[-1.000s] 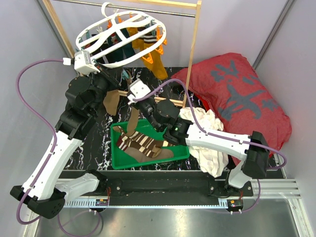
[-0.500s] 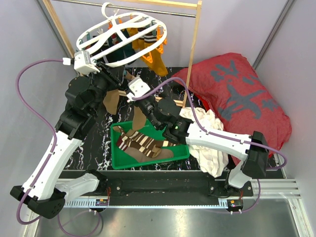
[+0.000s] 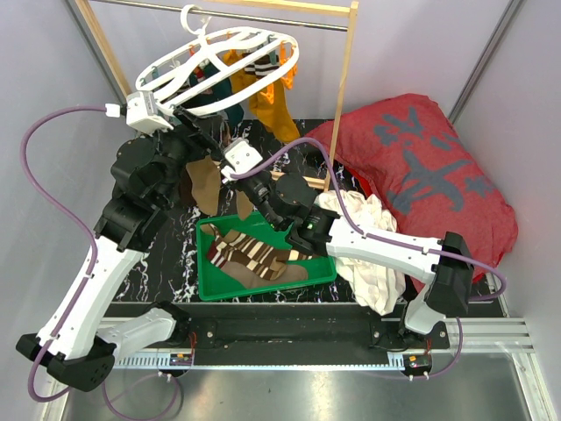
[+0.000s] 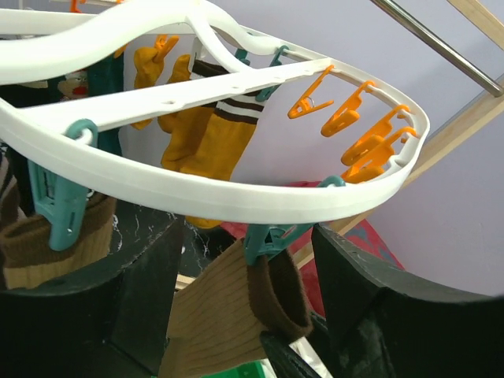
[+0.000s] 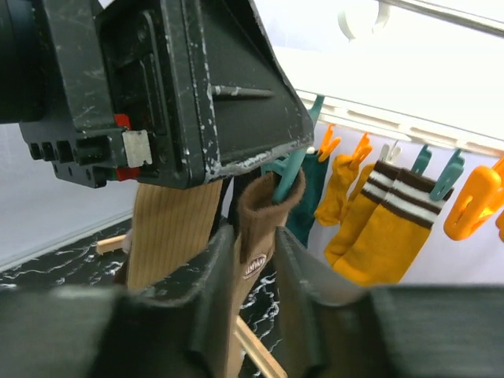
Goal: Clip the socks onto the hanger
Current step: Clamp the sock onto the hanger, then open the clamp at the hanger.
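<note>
The white oval hanger hangs from the rod, its rim crossing the left wrist view. A teal clip on that rim grips the brown cuff of a tan sock, which hangs straight down. My left gripper is open, its fingers wide on either side of clip and cuff, touching neither. My right gripper is open just below, the same sock between its fingers with a gap on the right. Mustard striped socks hang from other clips. More striped socks lie in the tray.
A green tray sits before the arm bases. A red cushion and a white cloth lie to the right. The wooden rack's upright stands just right of the hanger. Spare orange clips hang on the far rim.
Both grippers have opened. The left one let go of the teal clip, the right one let go of the sock, which now hangs from the clip. The hanger swung up slightly.
</note>
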Tool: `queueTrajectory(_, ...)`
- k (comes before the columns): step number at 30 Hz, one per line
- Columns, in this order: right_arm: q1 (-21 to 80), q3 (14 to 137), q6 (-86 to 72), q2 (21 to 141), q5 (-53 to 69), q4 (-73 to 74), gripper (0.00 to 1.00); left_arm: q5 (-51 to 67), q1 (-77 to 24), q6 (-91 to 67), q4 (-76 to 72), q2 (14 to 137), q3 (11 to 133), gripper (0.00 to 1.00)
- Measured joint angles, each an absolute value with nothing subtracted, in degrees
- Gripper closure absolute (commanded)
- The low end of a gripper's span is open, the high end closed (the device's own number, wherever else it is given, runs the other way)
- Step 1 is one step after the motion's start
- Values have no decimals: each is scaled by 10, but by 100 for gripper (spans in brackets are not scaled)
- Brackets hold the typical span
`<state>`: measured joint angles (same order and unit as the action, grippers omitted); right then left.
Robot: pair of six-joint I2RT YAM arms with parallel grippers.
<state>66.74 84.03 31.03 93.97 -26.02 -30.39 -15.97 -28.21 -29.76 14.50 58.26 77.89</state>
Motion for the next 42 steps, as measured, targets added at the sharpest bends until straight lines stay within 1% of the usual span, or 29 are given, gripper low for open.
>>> queueTrajectory(2,667,839,303,939,-261,-302,50,-170,-282,-288,145,583,779,30)
queueTrajectory(3,666,837,298,937,-260,-301,45,-175,-282,-284,145,583,779,30)
queueTrajectory(7,648,804,265,906,-249,-273,37,-194,-281,-263,143,586,779,30)
queueTrajectory(9,624,790,237,884,-225,-246,34,-200,-279,-253,141,592,779,29)
queueTrajectory(10,608,786,220,872,-205,-230,30,-202,-276,-249,141,595,779,29)
queueTrajectory(11,588,784,203,861,-182,-215,29,-204,-273,-246,141,598,779,29)
queueTrajectory(16,495,781,145,815,-84,-166,28,-211,-256,-235,142,608,779,28)
queueTrajectory(22,461,784,119,806,0,-155,28,-218,-238,-225,142,605,775,28)
queueTrajectory(33,404,878,74,903,142,-140,28,-226,-232,-213,146,584,771,27)
queueTrajectory(42,369,956,37,971,220,-138,27,-226,-231,-211,146,573,771,27)
